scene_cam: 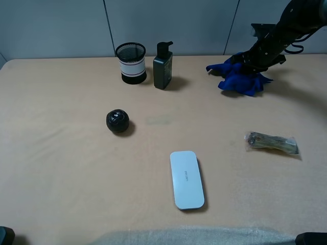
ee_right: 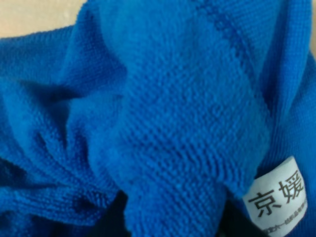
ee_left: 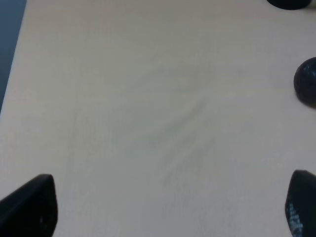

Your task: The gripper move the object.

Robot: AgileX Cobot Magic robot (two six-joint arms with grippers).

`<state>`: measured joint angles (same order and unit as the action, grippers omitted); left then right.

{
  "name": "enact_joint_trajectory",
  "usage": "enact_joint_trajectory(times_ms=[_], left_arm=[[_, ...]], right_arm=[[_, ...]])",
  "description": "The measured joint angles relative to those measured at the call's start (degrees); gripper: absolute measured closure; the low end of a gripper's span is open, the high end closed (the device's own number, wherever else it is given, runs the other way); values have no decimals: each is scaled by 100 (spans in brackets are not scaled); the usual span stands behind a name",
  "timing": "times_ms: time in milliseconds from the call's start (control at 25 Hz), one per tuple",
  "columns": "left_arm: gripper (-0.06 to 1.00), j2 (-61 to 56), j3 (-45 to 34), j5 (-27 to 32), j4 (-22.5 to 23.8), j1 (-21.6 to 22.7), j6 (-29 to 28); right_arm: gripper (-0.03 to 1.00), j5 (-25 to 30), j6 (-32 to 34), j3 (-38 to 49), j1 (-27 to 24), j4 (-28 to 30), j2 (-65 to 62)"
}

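Exterior high view, left to right. The left gripper [ee_left: 165, 205] is barely seen at the near-left corner. Its wrist view shows two dark fingertips [ee_left: 29, 207] set wide apart, with nothing between them, above bare beige counter [scene_cam: 61, 168]. A small black ball [scene_cam: 118, 121] rests on the counter left of centre and appears again at the edge of the left wrist view.

At the rear stand a black mesh pen holder [scene_cam: 131, 63] with a white band and, just beside it on the right, an upright black pump bottle [scene_cam: 163, 66]. A flat white oblong case [scene_cam: 186, 179] lies near the front, about mid-counter.

The blue cloth [scene_cam: 240, 79] sits bunched at the rear right, well apart from the pump bottle, with one corner trailing to the left.

The right arm [scene_cam: 286, 25] enters from the upper-right corner and slopes down and leftward, its wrist bent over the cloth. The right gripper [scene_cam: 246, 65] is buried in the top of the bunch, closed tight on the fabric. Whether the cloth is clear of the counter cannot be told.

The right wrist view is filled with folded blue terry weave and a white sewn label [ee_right: 279, 197] bearing printed characters. The gripper's own fingers are hidden there.

A clear crinkled packet [scene_cam: 271, 143] with dark contents lies nearer the front on the right, well apart from the cloth.
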<state>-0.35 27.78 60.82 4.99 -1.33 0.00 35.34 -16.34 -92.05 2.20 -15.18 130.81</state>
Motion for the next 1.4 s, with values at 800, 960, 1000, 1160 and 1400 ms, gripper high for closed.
enact_joint_trajectory(times_ms=[800, 960, 1000, 1160, 1400], left_arm=[[2, 0, 0, 0, 0, 0, 0], [2, 0, 0, 0, 0, 0, 0], [2, 0, 0, 0, 0, 0, 0], [2, 0, 0, 0, 0, 0, 0], [2, 0, 0, 0, 0, 0, 0]], right_arm=[[81, 849, 0, 0, 0, 158, -905], [81, 1141, 0, 0, 0, 124, -1171], [81, 1212, 0, 0, 0, 119, -1233], [81, 1555, 5, 0, 0, 99, -1436], [81, 2123, 330, 0, 0, 35, -1776]])
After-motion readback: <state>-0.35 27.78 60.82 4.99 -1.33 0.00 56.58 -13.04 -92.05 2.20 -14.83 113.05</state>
